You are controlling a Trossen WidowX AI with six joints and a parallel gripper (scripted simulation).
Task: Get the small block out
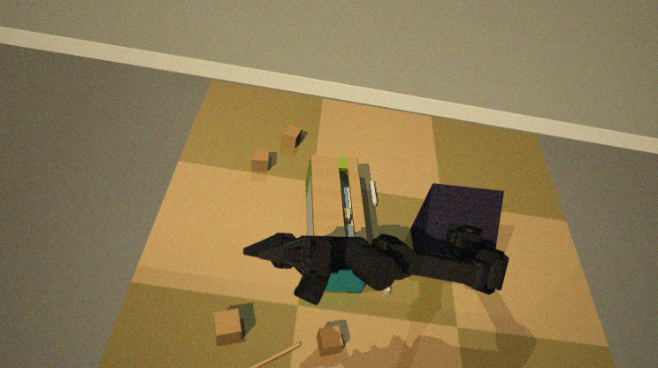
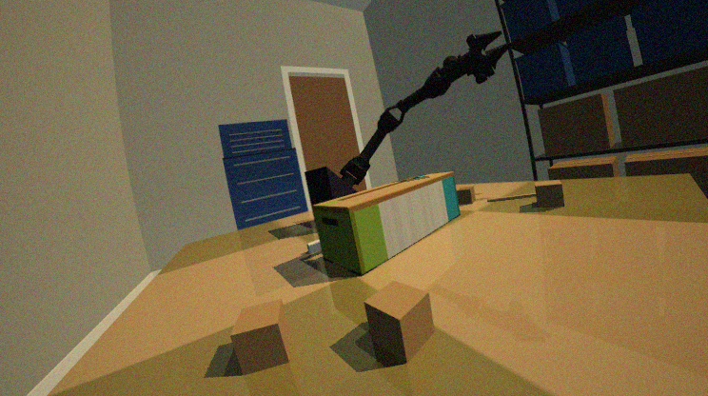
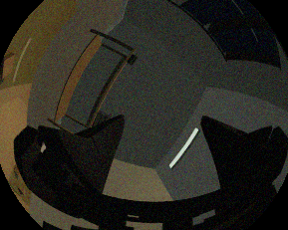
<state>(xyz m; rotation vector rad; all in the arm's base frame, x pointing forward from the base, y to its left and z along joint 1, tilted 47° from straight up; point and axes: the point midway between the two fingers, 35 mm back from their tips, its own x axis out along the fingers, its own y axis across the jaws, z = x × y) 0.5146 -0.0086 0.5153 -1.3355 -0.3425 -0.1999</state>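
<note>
The box stands upright on the table, with a wooden top, a pale front panel, a green end and a teal end. A narrow slot runs along its top. The small block on the shelf cannot be made out in any view; the front panel looks opaque from here, and the arm covers part of the box in the top view. My gripper is open and empty, high above the table, on the front-panel side of the box and nearer its teal end.
Two wooden cubes lie beyond the green end. Two more lie beyond the teal end with a thin stick. A dark block stands by the arm's base.
</note>
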